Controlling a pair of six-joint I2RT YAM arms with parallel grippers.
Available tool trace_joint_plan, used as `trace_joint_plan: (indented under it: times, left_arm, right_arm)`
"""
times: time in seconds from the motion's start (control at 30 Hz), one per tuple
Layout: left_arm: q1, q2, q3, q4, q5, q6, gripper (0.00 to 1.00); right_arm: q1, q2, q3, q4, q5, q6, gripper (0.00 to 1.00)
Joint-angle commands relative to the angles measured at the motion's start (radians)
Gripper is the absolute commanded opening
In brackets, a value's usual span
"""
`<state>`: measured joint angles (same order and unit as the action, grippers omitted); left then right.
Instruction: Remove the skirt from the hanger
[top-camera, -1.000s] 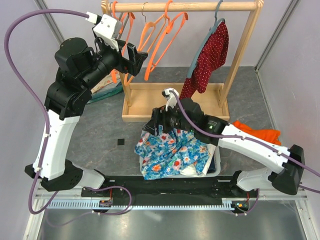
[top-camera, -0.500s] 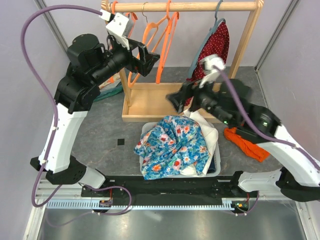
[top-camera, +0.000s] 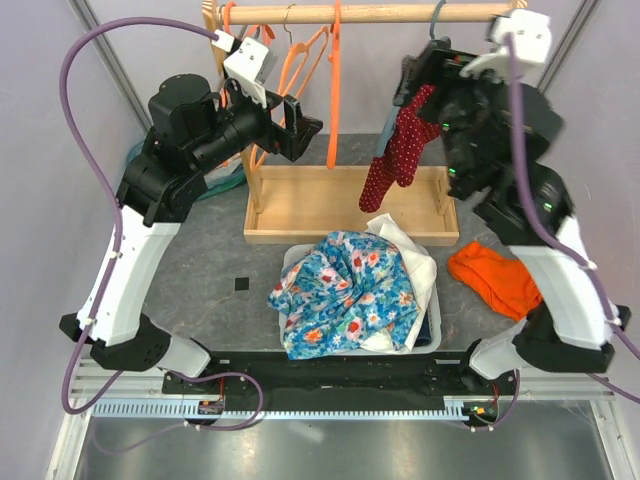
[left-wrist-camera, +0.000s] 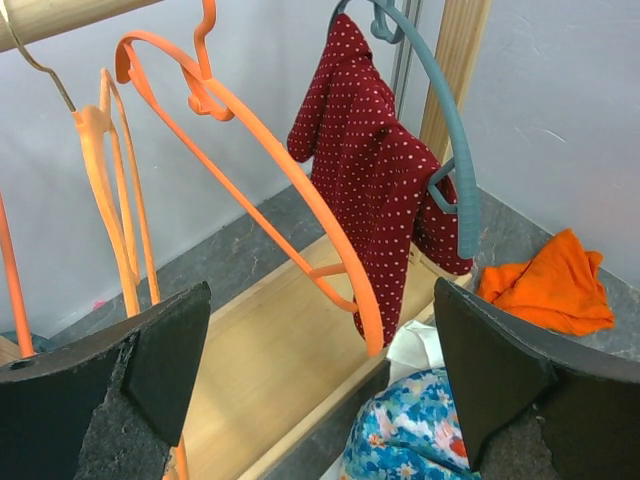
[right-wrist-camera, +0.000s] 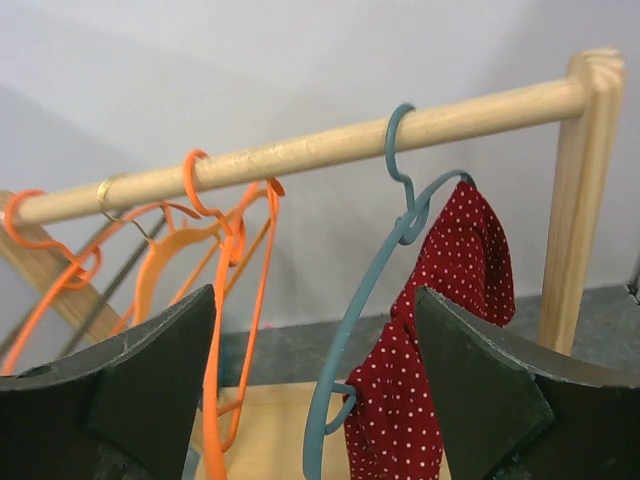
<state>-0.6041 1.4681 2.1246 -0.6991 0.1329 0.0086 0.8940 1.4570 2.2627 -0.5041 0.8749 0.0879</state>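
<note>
Orange plastic hanger (left-wrist-camera: 370, 325), thin and bare, hooked on the wooden rail (right-wrist-camera: 300, 150) straight ahead of the left hand (left-wrist-camera: 320, 310), fingers spread wide and empty, right hand (right-wrist-camera: 315, 300) likewise wide open and empty, grey-blue hanger (left-wrist-camera: 465, 215) carrying a dark red dotted garment (right-wrist-camera: 460, 270) just ahead between its fingers
</note>
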Motion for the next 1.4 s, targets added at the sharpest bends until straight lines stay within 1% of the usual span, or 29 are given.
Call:
trace_joint_plan:
  times: [0.0, 0.13, 0.27, 0.33, 0.47, 0.6, 0.67, 0.73, 0.93, 0.97, 1.07, 1.1, 1.17, 1.2, 1.23, 1.37]
  left_arm:
    - [-0.002, -0.063, -0.023, 0.039, 0.001, 0.024, 0.98]
    - [-0.002, -0.086, -0.041, 0.036, -0.013, 0.039, 0.98]
    - [-0.002, -0.114, -0.077, 0.035, -0.026, 0.053, 0.99]
    - [-0.002, -0.124, -0.087, 0.035, -0.036, 0.06, 0.99]
    - [-0.002, -0.132, -0.11, 0.035, -0.052, 0.062, 0.99]
    - [-0.003, -0.14, -0.12, 0.035, -0.052, 0.06, 0.99]
    - [-0.002, -0.14, -0.126, 0.035, -0.055, 0.06, 0.99]
    - [-0.002, -0.143, -0.13, 0.035, -0.061, 0.059, 1.0]
    - [-0.002, -0.15, -0.149, 0.036, -0.075, 0.062, 1.0]
    - [-0.002, -0.149, -0.15, 0.036, -0.076, 0.063, 1.0]
    - [-0.002, -0.152, -0.158, 0.036, -0.084, 0.065, 1.0]
    - [-0.002, -0.15, -0.163, 0.036, -0.088, 0.065, 1.0]
    - [-0.002, -0.153, -0.175, 0.038, -0.093, 0.067, 0.99]
    - [-0.002, -0.158, -0.179, 0.038, -0.096, 0.067, 1.0]
    - [-0.002, -0.158, -0.184, 0.039, -0.098, 0.067, 1.0]
    - [-0.002, -0.163, -0.196, 0.039, -0.105, 0.07, 0.99]
  right_arm:
    - [-0.047, 0.086, 0.009, -0.017, 0.012, 0.004, 0.86]
    - [-0.101, 0.137, -0.017, -0.017, 0.012, 0.049, 0.84]
    - [-0.132, 0.166, -0.025, 0.018, 0.061, 0.026, 0.83]
    - [-0.157, 0.167, -0.037, 0.033, 0.046, 0.019, 0.83]
    - [-0.22, 0.189, -0.043, 0.033, -0.011, 0.041, 0.83]
    - [-0.306, 0.232, -0.029, -0.01, -0.135, 0.111, 0.82]
    - [-0.357, 0.262, -0.006, -0.058, -0.207, 0.144, 0.77]
    - [-0.392, 0.29, 0.02, -0.082, -0.27, 0.171, 0.75]
    - [-0.428, 0.289, -0.003, -0.091, -0.327, 0.167, 0.73]
    - [-0.431, 0.286, -0.008, -0.093, -0.329, 0.168, 0.72]
    - [-0.445, 0.272, -0.025, -0.096, -0.326, 0.164, 0.61]
    - [-0.451, 0.269, -0.026, -0.099, -0.323, 0.159, 0.54]
    - [-0.458, 0.26, -0.026, -0.103, -0.318, 0.158, 0.45]
    - [-0.466, 0.258, -0.023, -0.105, -0.32, 0.158, 0.37]
    - [-0.468, 0.253, -0.02, -0.111, -0.32, 0.156, 0.33]
    - [-0.472, 0.232, 0.011, -0.143, -0.338, 0.154, 0.21]
